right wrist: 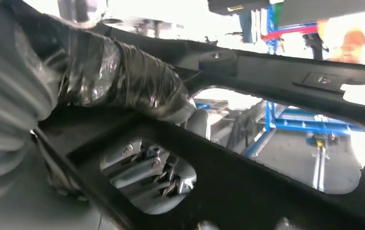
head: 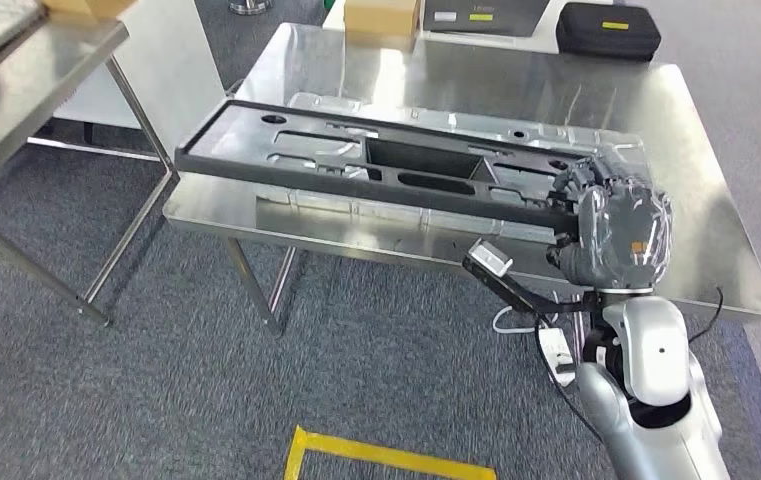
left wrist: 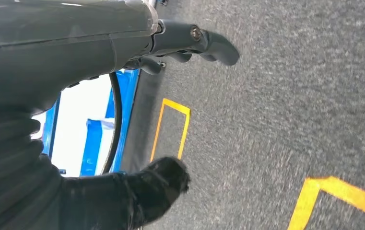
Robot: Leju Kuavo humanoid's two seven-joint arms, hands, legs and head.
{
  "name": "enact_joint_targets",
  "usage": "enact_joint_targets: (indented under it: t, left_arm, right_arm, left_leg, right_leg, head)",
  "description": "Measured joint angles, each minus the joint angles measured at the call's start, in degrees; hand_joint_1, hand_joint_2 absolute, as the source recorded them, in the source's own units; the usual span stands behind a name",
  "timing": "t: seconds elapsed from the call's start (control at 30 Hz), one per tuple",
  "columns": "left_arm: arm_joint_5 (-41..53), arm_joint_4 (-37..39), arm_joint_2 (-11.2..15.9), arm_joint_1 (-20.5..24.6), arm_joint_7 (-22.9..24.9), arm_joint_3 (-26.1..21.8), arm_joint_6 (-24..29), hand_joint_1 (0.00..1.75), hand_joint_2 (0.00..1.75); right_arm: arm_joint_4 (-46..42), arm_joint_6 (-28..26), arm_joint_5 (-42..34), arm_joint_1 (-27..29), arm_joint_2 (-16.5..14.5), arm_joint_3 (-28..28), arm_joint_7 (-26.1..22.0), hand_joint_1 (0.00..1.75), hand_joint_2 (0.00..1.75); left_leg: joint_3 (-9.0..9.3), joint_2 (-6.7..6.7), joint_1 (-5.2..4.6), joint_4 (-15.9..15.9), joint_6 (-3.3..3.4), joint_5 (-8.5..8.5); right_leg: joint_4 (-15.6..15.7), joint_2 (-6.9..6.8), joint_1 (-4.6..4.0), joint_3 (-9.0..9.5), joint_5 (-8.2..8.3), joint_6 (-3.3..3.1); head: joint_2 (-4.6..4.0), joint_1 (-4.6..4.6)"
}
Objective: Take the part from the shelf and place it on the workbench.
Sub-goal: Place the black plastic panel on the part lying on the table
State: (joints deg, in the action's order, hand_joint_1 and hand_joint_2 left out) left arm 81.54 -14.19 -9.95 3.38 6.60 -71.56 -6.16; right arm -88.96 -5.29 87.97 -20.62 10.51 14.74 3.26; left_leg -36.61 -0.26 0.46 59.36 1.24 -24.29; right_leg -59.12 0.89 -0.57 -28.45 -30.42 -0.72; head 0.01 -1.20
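So you've got the part (head: 376, 165), that long black frame with cutouts, over the workbench (head: 696, 150), and whether it's already resting flat on the steel top or a hair above it I honestly can't tell. Its long axis runs across the bench from your right hand (head: 611, 225) out toward the far-left corner, so all the length sticks out away from the grip. The right hand grips the near-right end; in the right wrist view the thumb (right wrist: 137, 86) lies over the frame's rail while the fingers (right wrist: 151, 175) curl up underneath, visible through a cutout. Your left hand (left wrist: 190, 43) hangs over the carpet, well away from the part, fingers open and holding nothing.
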Motion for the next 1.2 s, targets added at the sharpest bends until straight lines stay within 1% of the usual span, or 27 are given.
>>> enact_joint_targets:
  t: [0.03, 0.1, 0.13, 0.17, 0.2, 0.23, 0.27, 0.3, 0.37, 0.4, 0.43, 0.47, 0.53, 0.57, 0.6, 0.63, 0.7, 0.73, 0.77, 0.8, 0.87, 0.9, 0.93, 1.0, 1.07, 1.13, 1.2]
  left_arm:
    - [0.07, 0.0, -0.02, 0.03, -0.02, 0.0, 0.0, 0.0, 1.75]
    - [0.22, 0.0, -0.06, 0.11, -0.1, 0.0, 0.0, 0.0, 1.75]
    - [0.31, 0.0, -0.06, 0.15, -0.13, 0.0, 0.0, 0.0, 1.75]
    - [0.41, 0.01, -0.06, 0.19, -0.17, 0.0, 0.0, 0.0, 1.75]
    - [0.49, 0.01, -0.06, 0.21, -0.19, 0.0, 0.0, 0.0, 1.75]
    - [0.54, 0.02, -0.07, 0.22, -0.2, 0.0, 0.0, 0.0, 1.75]
    - [0.56, 0.02, -0.07, 0.21, -0.21, 0.0, 0.0, 0.0, 1.75]
    - [0.57, 0.02, -0.08, 0.2, -0.21, -0.01, 0.0, 0.0, 1.75]
    - [0.59, 0.02, -0.08, 0.19, -0.21, -0.01, -0.01, 0.0, 1.75]
    - [0.62, 0.02, -0.08, 0.25, -0.21, -0.01, -0.02, 0.0, 1.75]
    - [0.65, 0.03, -0.09, 0.3, -0.21, -0.01, -0.04, 0.0, 1.75]
    - [0.69, 0.04, -0.09, 0.36, -0.2, 0.0, -0.08, 0.0, 1.75]
    - [0.77, 0.06, -0.1, 0.5, -0.18, 0.0, -0.14, 0.0, 1.75]
    - [0.82, 0.07, -0.1, 0.58, -0.17, 0.0, -0.16, 0.0, 1.75]
    - [0.87, 0.07, -0.1, 0.69, -0.16, 0.0, -0.17, 0.0, 1.75]
    - [0.96, 0.07, -0.08, 0.77, -0.16, 0.0, -0.17, 0.0, 1.75]
    - [1.19, 0.07, -0.02, 0.86, -0.28, 0.01, -0.19, 0.0, 1.75]
    - [1.31, 0.07, 0.01, 0.84, -0.37, 0.02, -0.19, 0.0, 1.75]
    - [1.4, 0.07, 0.02, 0.8, -0.45, 0.02, -0.2, 0.0, 1.75]
    - [1.44, 0.07, 0.02, 0.76, -0.51, 0.02, -0.2, 0.0, 1.75]
    - [1.45, 0.08, 0.09, 0.62, -0.62, 0.02, -0.22, 0.0, 1.75]
    - [1.45, 0.1, 0.15, 0.61, -0.68, 0.02, -0.28, 0.0, 1.75]
    - [1.45, 0.13, 0.2, 0.61, -0.73, 0.02, -0.34, 0.0, 1.75]
    - [1.49, 0.16, 0.28, 0.74, -0.75, 0.02, -0.48, 0.0, 1.75]
    - [1.52, 0.19, 0.32, 0.82, -0.79, 0.02, -0.57, 0.0, 1.75]
    - [1.54, 0.21, 0.32, 0.87, -0.84, 0.02, -0.62, 0.0, 1.75]
    - [1.68, 0.21, 0.33, 0.89, -0.85, 0.02, -0.73, 0.0, 1.75]
  right_arm:
    - [0.1, -0.02, -0.02, 0.04, 0.13, -0.23, -0.02, 1.75, 1.75]
    - [0.38, -0.04, -0.08, -0.02, 0.46, -0.67, -0.12, 1.75, 1.75]
    - [0.56, -0.04, -0.13, -0.01, 0.58, -0.88, -0.14, 1.75, 1.75]
    - [0.77, -0.04, -0.2, -0.01, 0.68, -1.09, -0.15, 1.75, 1.75]
    - [0.98, -0.04, -0.25, 0.02, 0.74, -1.27, -0.14, 1.75, 1.75]
    - [1.22, -0.04, -0.27, 0.06, 0.81, -1.4, -0.13, 1.75, 1.75]
    - [1.45, -0.03, -0.3, 0.09, 0.89, -1.49, -0.13, 1.75, 1.75]
    - [1.64, -0.03, -0.3, 0.11, 0.98, -1.54, -0.14, 1.75, 1.75]
    - [1.97, -0.04, -0.31, 0.12, 1.19, -1.72, -0.18, 1.75, 1.75]
    - [2.16, -0.04, -0.31, 0.12, 1.27, -1.84, -0.2, 1.75, 1.75]
    - [2.35, -0.03, -0.32, 0.11, 1.31, -1.98, -0.19, 1.75, 1.75]
    - [2.56, -0.03, -0.31, 0.03, 1.31, -2.12, -0.18, 1.75, 1.75]
    - [3.03, -0.02, -0.04, -0.24, 1.31, -2.33, -0.15, 1.75, 1.75]
    - [3.32, -0.02, 0.17, -0.45, 1.3, -2.41, -0.16, 1.75, 1.75]
    - [3.71, -0.02, 0.42, -0.71, 1.31, -2.45, -0.16, 1.75, 1.75]
    - [4.12, -0.05, 0.58, -0.94, 1.32, -2.48, -0.12, 1.75, 1.75]
    - [5.11, -0.16, 0.87, -1.29, 1.32, -2.54, 0.02, 1.75, 1.75]
    - [5.61, -0.23, 0.96, -1.32, 1.3, -2.56, 0.08, 1.75, 1.75]
    - [6.07, -0.29, 1.04, -1.32, 1.3, -2.6, 0.1, 1.75, 1.75]
    - [6.48, -0.33, 1.09, -1.32, 1.3, -2.63, 0.1, 1.75, 1.75]
    - [7.27, -0.44, 1.2, -1.43, 1.3, -2.74, 0.1, 1.75, 1.75]
    - [7.78, -0.51, 1.25, -1.6, 1.3, -2.84, 0.11, 1.75, 1.75]
    - [8.37, -0.6, 1.31, -1.82, 1.29, -2.97, 0.17, 1.75, 1.75]
    - [9.56, -0.77, 1.44, -2.25, 1.24, -3.31, 0.36, 1.75, 1.75]
    - [10.47, -0.88, 1.58, -2.56, 1.24, -3.81, 0.54, 1.75, 1.75]
    - [11.35, -0.92, 1.69, -3.07, 1.27, -4.23, 0.64, 1.75, 1.75]
    - [12.67, -1.03, 1.8, -3.56, 1.23, -4.49, 0.89, 1.75, 1.75]
  left_leg:
    - [0.7, 0.01, 0.11, -0.53, 0.31, 0.05]
    - [2.27, 0.06, 0.42, -1.42, 0.83, -0.2]
    - [2.82, 0.06, 0.49, -1.69, 0.98, -0.52]
    - [3.29, 0.03, 0.55, -1.79, 1.05, -0.93]
    - [3.78, -0.01, 0.59, -1.8, 1.04, -1.41]
    - [4.42, -0.05, 0.63, -1.79, 0.97, -1.97]
    - [5.19, -0.08, 0.69, -1.79, 0.86, -2.58]
    - [6.07, -0.09, 0.76, -1.78, 0.68, -3.24]
    - [7.61, -0.1, 0.87, -1.68, 0.1, -4.6]
    - [8.08, -0.14, 0.88, -1.65, -0.29, -5.19]
    - [8.29, -0.17, 0.88, -1.67, -0.72, -5.67]
    - [8.63, -0.19, 0.83, -1.57, -1.15, -5.85]
    - [9.08, -0.13, 0.85, -1.34, -1.82, -6.11]
    - [8.78, -0.09, 0.84, 0.01, -1.98, -6.12]
    - [7.49, -0.06, 0.89, 2.43, -2.07, -6.55]
    - [5.4, -0.04, 0.92, 5.86, -2.14, -7.38]
    - [0.34, -0.04, 0.83, 12.68, -2.29, -10.29]
    - [-1.43, -0.04, 0.78, 14.2, -2.3, -11.25]
    - [-2.34, -0.05, 0.73, 13.94, -2.21, -10.97]
    - [-2.34, -0.04, 0.69, 11.83, -2.05, -9.14]
    - [-0.86, -0.03, 0.53, 4.68, -1.51, -3.26]
    - [-0.27, -0.02, 0.37, 1.9, -1.23, -1.38]
    - [0.0, -0.02, 0.22, 0.27, -0.95, -0.2]
    - [0.04, -0.07, 0.03, -0.26, -0.46, 0.08]
    - [0.57, -0.09, 0.26, -0.78, 0.06, 0.51]
    - [1.15, -0.06, 0.51, -1.29, 0.51, 0.52]
    - [1.29, -0.08, 0.51, -1.29, 0.8, 0.28]
  right_leg:
    - [-0.92, -0.05, 0.06, -0.16, 0.29, 0.27]
    - [-5.5, -0.22, 0.27, -2.7, 0.2, 0.9]
    - [-8.84, -0.31, 0.5, -4.9, -0.57, 1.25]
    - [-12.02, -0.37, 0.75, -7.33, -2.01, 1.6]
    - [-14.31, -0.43, 1.03, -9.46, -3.53, 1.92]
    - [-15.22, -0.51, 1.3, -10.97, -4.48, 2.17]
    - [-14.41, -0.6, 1.53, -11.63, -4.27, 2.38]
    - [-11.88, -0.7, 1.71, -11.44, -2.6, 2.53]
    - [-4.61, -0.97, 1.8, -10.01, 3.49, 2.49]
    - [-2.06, -1.07, 1.65, -9.48, 5.5, 2.23]
    - [-0.73, -1.12, 1.45, -9.18, 6.8, 1.83]
    - [-0.52, -1.11, 1.22, -9.06, 6.7, 1.34]
    - [-0.12, -0.94, 1.26, -8.02, 6.72, 0.36]
    - [0.23, -0.91, 1.36, -7.38, 6.59, -0.04]
    - [0.53, -0.89, 1.45, -6.77, 6.49, -0.39]
    - [0.75, -0.93, 1.42, -6.33, 6.27, -0.68]
    - [0.81, -0.86, 1.24, -5.79, 5.62, -1.13]
    - [0.78, -0.77, 1.12, -5.43, 5.22, -1.21]
    - [0.73, -0.67, 0.99, -4.96, 4.78, -1.24]
    - [0.66, -0.6, 0.87, -4.39, 4.29, -1.21]
    - [0.42, -0.56, 0.66, -3.34, 3.27, -0.97]
    - [0.3, -0.55, 0.58, -3.17, 2.9, -0.77]
    - [0.2, -0.52, 0.5, -3.2, 2.65, -0.53]
    - [0.24, -0.47, 0.41, -3.4, 2.45, 0.04]
    - [-0.47, -0.53, 0.53, -3.53, 1.58, 0.68]
    - [-5.0, -0.6, 0.8, -5.61, -0.95, 1.36]
    - [-12.51, -0.61, 1.1, -9.76, -3.73, 1.94]
  head:
    - [0.0, 0.01]
    - [0.0, 0.03]
    - [0.0, 0.05]
    - [0.0, 0.04]
    - [-0.01, 0.05]
    - [-0.01, 0.05]
    - [-0.01, 0.05]
    - [-0.01, 0.06]
    - [-0.01, 0.03]
    - [-0.01, 0.04]
    - [0.0, 0.04]
    - [0.0, 0.04]
    - [0.0, 0.08]
    - [-0.01, 0.03]
    - [-0.01, 0.0]
    - [0.0, -0.05]
    - [-0.01, -0.11]
    - [-0.01, -0.13]
    - [-0.01, -0.12]
    - [-0.01, -0.12]
    - [-0.01, -0.09]
    - [-0.01, -0.08]
    - [-0.01, -0.07]
    - [-0.01, -0.07]
    - [-0.01, -0.07]
    - [-0.01, -0.02]
    - [-0.01, 0.0]
